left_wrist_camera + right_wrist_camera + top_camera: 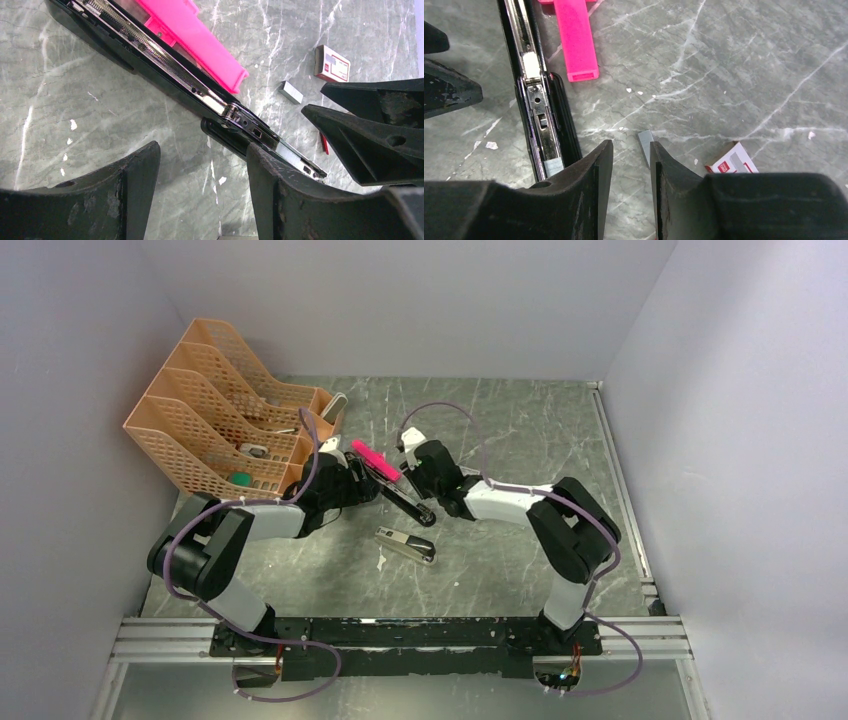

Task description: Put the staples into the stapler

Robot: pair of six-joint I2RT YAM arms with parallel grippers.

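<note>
Grey marble-veined tabletop with pale walls round it; orange mesh file rack at 10 o'clock. We find the stapler near centre, opened out: a long, narrow black body, with a shiny silver rail inside, a fine coiled spring along it, and a bright hinge. Pink plastic piece lies just beside it, parallel. Staples: one short silvery-grey strip on the marble, at 3 o'clock from the pink piece's end, apart from the stapler. Small white box with red print at 2 o'clock from the strip. Left gripper spread wide, nothing in the gap. Right gripper: jaws narrowly parted and empty; we see the strip just beyond its tips.
</note>
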